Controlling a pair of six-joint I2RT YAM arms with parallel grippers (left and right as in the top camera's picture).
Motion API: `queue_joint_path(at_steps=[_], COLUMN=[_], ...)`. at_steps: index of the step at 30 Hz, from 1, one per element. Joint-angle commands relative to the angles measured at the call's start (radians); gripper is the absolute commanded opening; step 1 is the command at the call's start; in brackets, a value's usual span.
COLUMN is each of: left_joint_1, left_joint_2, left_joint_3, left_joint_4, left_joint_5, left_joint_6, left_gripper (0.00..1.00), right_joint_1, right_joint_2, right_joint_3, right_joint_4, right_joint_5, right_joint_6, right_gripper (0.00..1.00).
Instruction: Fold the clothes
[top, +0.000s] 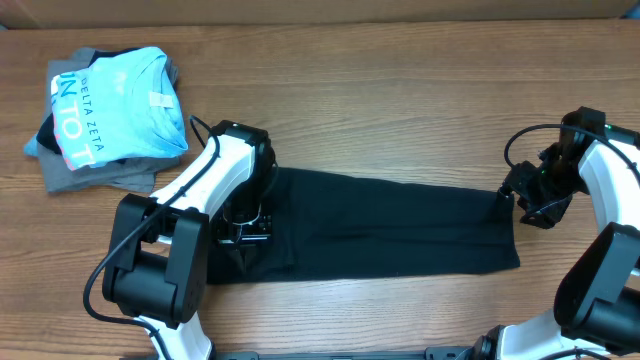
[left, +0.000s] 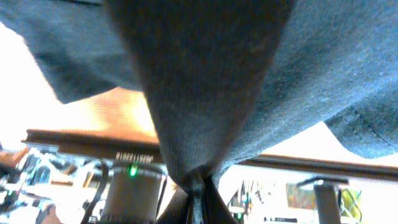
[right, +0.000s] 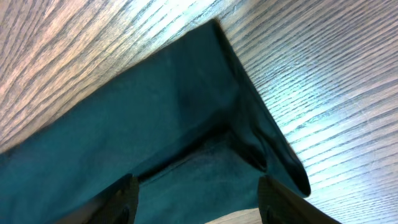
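Clothes are seen in two places on the wooden table (top: 400, 100). A dark garment (top: 390, 225) is laid out as a long band across the near half of the table, running from left to right. A stack of folded shirts (top: 115, 115) is set well apart from it at the far left corner. That stack is topped by a light blue shirt (top: 120, 105) with white lettering, under which a grey shirt (top: 100, 175) is visible.

The left gripper (top: 245, 228) is placed over the left end of the dark garment. In the left wrist view the cloth (left: 205, 74) is seen gathered into a tight pinch at the gripper (left: 196, 186), whose jaws are closed together on it. The fabric is spread up and away from that pinch, filling most of the view.

The right gripper (top: 520, 200) is held at the right end of the band, beside its far corner. In the right wrist view its fingers (right: 121, 196) are seen spread wide apart, with nothing clamped between them. The folded corner of the garment (right: 155, 118) is shown lying flat on the wood below the gripper (right: 196, 193).
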Motion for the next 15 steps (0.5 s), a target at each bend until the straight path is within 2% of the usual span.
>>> queue_joint_path(at_steps=[1, 2, 3, 4, 7, 10, 15], left_joint_1=[0.008, 0.008, 0.01, 0.012, 0.029, 0.063, 0.125], left_joint_2=[-0.025, -0.025, -0.025, -0.025, -0.025, -0.028, -0.047], left_joint_3=[0.003, 0.003, 0.003, 0.003, 0.014, 0.077, 0.24], left_joint_4=[-0.009, 0.002, 0.023, 0.048, 0.114, 0.087, 0.088], left_joint_5=[-0.071, -0.089, -0.1, -0.108, -0.114, -0.126, -0.171], left_joint_6=[-0.027, -0.04, -0.042, -0.042, -0.043, -0.042, -0.041], left_gripper=[0.1, 0.26, 0.38, 0.45, 0.47, 0.44, 0.51], right_joint_1=[-0.003, -0.003, -0.003, -0.003, -0.003, -0.003, -0.003], right_joint_2=[-0.027, -0.027, -0.027, -0.027, -0.027, -0.027, -0.027], right_joint_3=[0.005, 0.005, 0.005, 0.005, 0.005, 0.005, 0.005], right_joint_4=[0.003, 0.003, 0.004, 0.006, 0.009, 0.009, 0.009], right_joint_5=[-0.002, -0.003, -0.003, -0.007, -0.013, -0.013, -0.013], right_joint_6=[-0.003, -0.003, -0.003, -0.003, -0.003, -0.003, -0.003], right_gripper=[0.64, 0.64, 0.65, 0.64, 0.64, 0.64, 0.64])
